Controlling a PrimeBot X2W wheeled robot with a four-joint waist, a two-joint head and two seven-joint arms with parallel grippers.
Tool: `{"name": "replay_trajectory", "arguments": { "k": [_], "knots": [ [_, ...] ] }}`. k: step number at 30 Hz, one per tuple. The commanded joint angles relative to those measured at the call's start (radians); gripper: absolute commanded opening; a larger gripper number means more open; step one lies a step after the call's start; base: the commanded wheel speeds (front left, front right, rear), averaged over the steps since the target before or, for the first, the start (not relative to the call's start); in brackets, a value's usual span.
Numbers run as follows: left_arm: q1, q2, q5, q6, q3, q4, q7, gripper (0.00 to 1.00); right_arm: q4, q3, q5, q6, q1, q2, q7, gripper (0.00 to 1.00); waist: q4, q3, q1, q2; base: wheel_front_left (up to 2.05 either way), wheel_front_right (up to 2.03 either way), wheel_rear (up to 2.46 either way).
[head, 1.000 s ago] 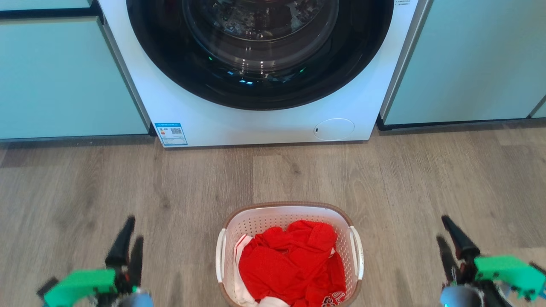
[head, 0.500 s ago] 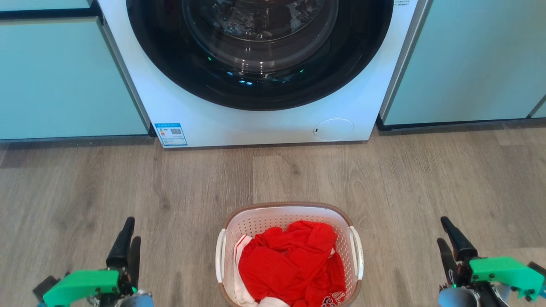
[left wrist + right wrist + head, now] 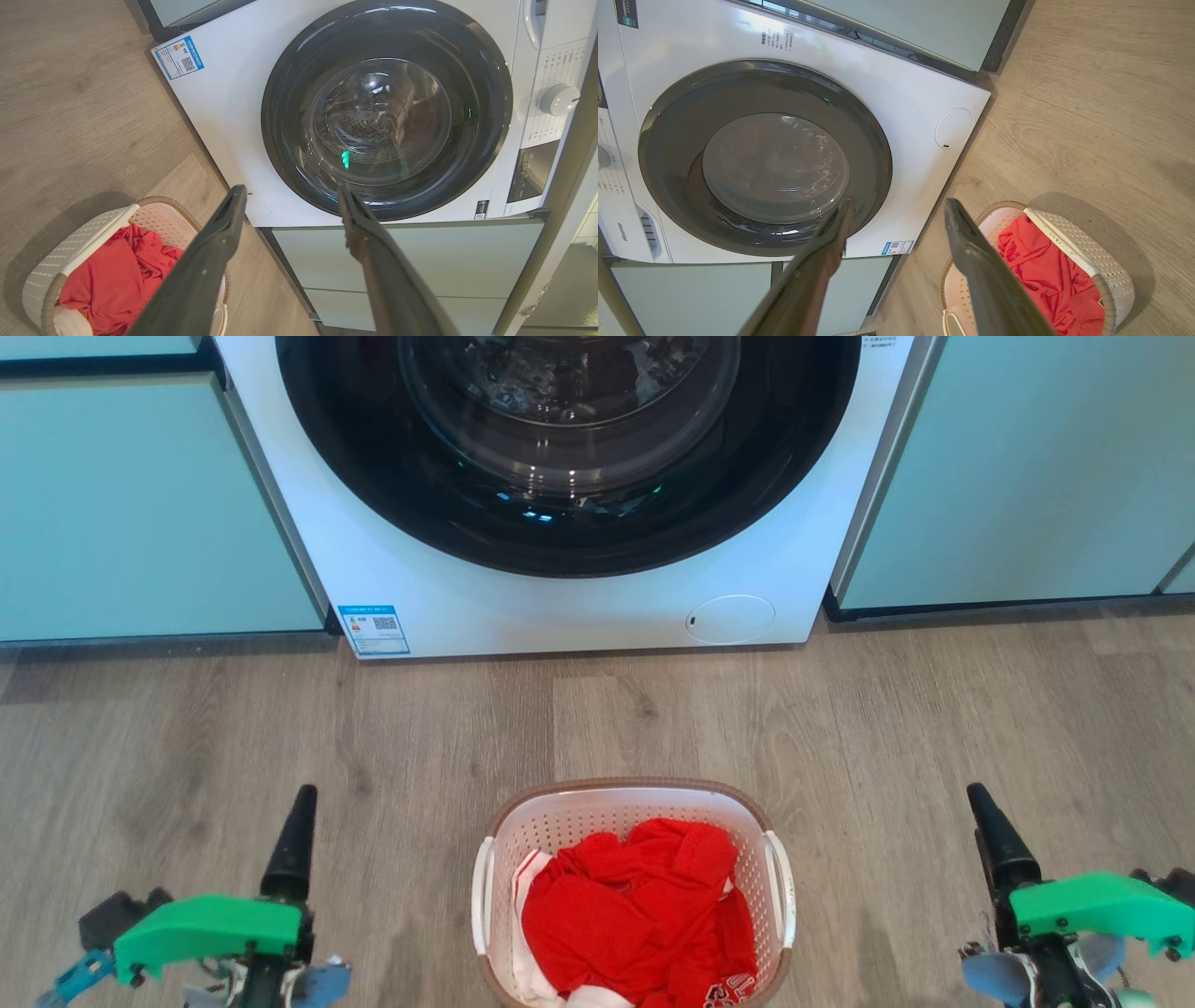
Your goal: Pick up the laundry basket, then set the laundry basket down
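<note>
The laundry basket point(image 3: 616, 786), white and perforated with a brown rim, stands on the floor at the bottom middle of the head view with red clothes point(image 3: 644, 905) in it. My left gripper point(image 3: 301, 803) hangs well to its left and my right gripper point(image 3: 980, 800) well to its right; neither touches it. Each gripper's fingers line up as one dark finger in the head view. In the left wrist view my left gripper point(image 3: 290, 191) is open and empty, with the basket point(image 3: 84, 242) at lower left. In the right wrist view my right gripper point(image 3: 899, 205) is open and empty, with the basket point(image 3: 1083, 252) at lower right.
A white front-loading washing machine point(image 3: 560, 607) with its dark round door shut stands straight ahead, beyond the basket. Pale green cabinets flank it on the left point(image 3: 140, 504) and right point(image 3: 1027, 476). A strip of wood floor point(image 3: 597, 719) lies between machine and basket.
Both wrists have turned, so each pair of fingers now lines up as one in the head view, and both tips have moved up the view. The basket has not moved.
</note>
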Motion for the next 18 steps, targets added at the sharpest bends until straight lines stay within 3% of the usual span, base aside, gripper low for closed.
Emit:
{"name": "replay_trajectory", "arguments": {
  "k": [1, 18],
  "knots": [
    [-0.055, 0.011, 0.044, 0.006, -0.004, -0.047, -0.013, 1.0, -0.047, 0.008, -0.041, 0.001, -0.041, -0.005, -0.015, 1.0, 0.0, 0.0, 0.0, 0.0, 0.0, 0.0, 0.0],
    [-0.046, 0.025, 0.348, 0.052, -0.067, -0.096, -0.063, 1.0, -0.097, 0.066, -0.306, 0.001, -0.032, -0.007, -0.064, 1.0, 0.002, 0.0, 0.0, 0.0, 0.0, 0.0, 0.0]
  ]
}}
